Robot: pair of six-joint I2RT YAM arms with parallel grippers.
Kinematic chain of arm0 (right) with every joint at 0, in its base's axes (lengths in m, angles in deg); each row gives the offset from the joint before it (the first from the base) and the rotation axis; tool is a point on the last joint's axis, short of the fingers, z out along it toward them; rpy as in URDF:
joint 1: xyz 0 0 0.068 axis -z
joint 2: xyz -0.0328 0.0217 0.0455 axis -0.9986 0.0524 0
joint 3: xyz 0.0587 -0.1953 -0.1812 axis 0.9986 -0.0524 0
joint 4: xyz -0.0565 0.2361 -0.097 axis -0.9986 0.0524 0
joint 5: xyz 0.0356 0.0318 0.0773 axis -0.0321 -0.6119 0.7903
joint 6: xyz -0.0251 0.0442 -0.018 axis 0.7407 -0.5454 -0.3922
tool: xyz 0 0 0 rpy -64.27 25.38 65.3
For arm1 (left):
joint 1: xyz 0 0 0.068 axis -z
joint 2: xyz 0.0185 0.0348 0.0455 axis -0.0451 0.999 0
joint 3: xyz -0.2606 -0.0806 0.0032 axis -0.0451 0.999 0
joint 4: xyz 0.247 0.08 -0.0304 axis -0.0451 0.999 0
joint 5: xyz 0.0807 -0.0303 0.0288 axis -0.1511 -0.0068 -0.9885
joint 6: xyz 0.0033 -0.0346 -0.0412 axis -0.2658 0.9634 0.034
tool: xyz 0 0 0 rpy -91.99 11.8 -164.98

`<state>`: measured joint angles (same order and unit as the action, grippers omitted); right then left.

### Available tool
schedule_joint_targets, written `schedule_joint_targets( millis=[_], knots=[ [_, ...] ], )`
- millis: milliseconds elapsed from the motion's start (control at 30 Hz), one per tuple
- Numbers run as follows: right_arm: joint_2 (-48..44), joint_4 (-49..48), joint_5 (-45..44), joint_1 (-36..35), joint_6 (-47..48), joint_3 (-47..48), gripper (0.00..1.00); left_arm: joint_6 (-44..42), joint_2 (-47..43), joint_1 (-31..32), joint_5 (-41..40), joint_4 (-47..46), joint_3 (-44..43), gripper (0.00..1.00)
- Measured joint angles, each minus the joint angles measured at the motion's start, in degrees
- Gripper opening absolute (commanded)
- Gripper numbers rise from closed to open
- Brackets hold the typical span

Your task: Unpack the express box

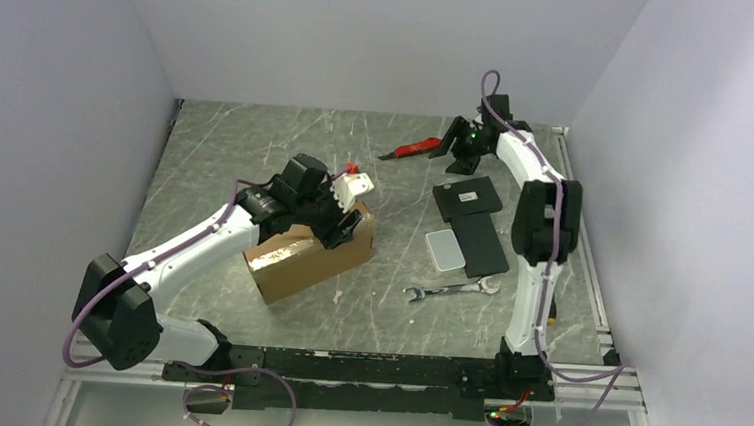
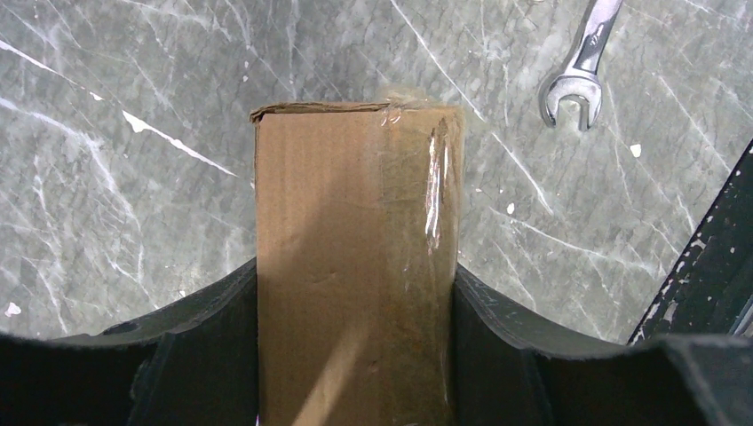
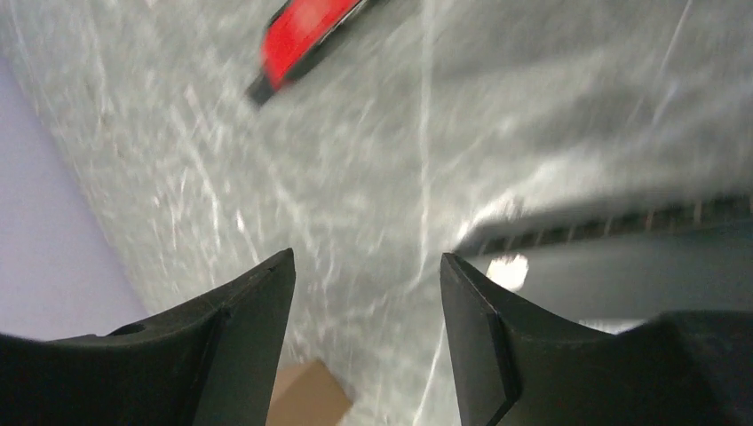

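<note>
Left gripper (image 1: 340,225) is clamped across the express box (image 1: 300,258), mid-left on the bench (image 1: 247,154), lid shut. Right gripper (image 3: 368,266) hangs spread and empty, just right of centre by the red cutter (image 1: 413,147). Next up, I'd guess: leave the cutter lying and move the right gripper to the box.

counts, top view unless noted:
- express box (image 1: 310,253): 1, brown cardboard, centre-left of frame.
- black flat boxes: 2, right of centre; square black box (image 1: 468,197) above, longer black box (image 1: 479,243) below.
- pale flat slab (image 1: 445,249): 1, at left edge of longer black box.
- wrench (image 1: 453,292): 1, lower right of centre; same one at upper right of left wrist view.
- red-handled tool (image 1: 416,147): 1, upper centre.
- arms: 2.
- grippers: 2; left gripper (image 2: 355,264), right gripper (image 3: 366,257).
</note>
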<state>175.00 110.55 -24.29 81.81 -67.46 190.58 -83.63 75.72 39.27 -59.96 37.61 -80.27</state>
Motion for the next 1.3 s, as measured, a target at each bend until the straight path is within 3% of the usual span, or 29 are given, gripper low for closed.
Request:
schedule_joint_targets(
  millis=[100,267,433,533,633,700,1033,1300],
  knots=[
    [-13.70,-1.01,-4.50,-2.91,3.63,-9.40,0.67,0.13,0.48,0.00,0.00,0.46,-0.63,0.54],
    [-38.91,-12.02,-8.35,-14.08,6.75,-29.66,0.69,2.75,2.49,0.11,-1.70,1.73,-3.06,0.57],
    [-51.65,-18.18,-9.18,-20.39,7.10,-49.59,0.70,10.75,5.40,0.42,-7.50,3.63,-6.69,0.65],
    [-53.44,-18.32,-10.01,-21.99,7.06,-59.30,0.70,19.50,8.13,0.31,-11.69,6.56,-10.56,0.75],
    [-54.86,-18.53,-9.81,-24.61,6.34,-64.11,0.70,26.95,9.53,0.13,-14.99,9.38,-12.46,0.88],
    [-56.46,-19.89,-9.07,-27.12,5.07,-66.12,0.70,30.56,9.70,-0.09,-15.93,11.13,-13.00,0.92],
    [-53.57,-31.08,-6.86,-33.94,-0.94,-65.94,0.68,34.18,9.29,0.81,-16.46,19.63,-20.33,0.92],
    [-51.34,-36.13,-5.22,-34.40,-4.70,-65.92,0.65,34.38,7.98,7.13,-23.12,26.82,-20.35,0.91]
  ],
)
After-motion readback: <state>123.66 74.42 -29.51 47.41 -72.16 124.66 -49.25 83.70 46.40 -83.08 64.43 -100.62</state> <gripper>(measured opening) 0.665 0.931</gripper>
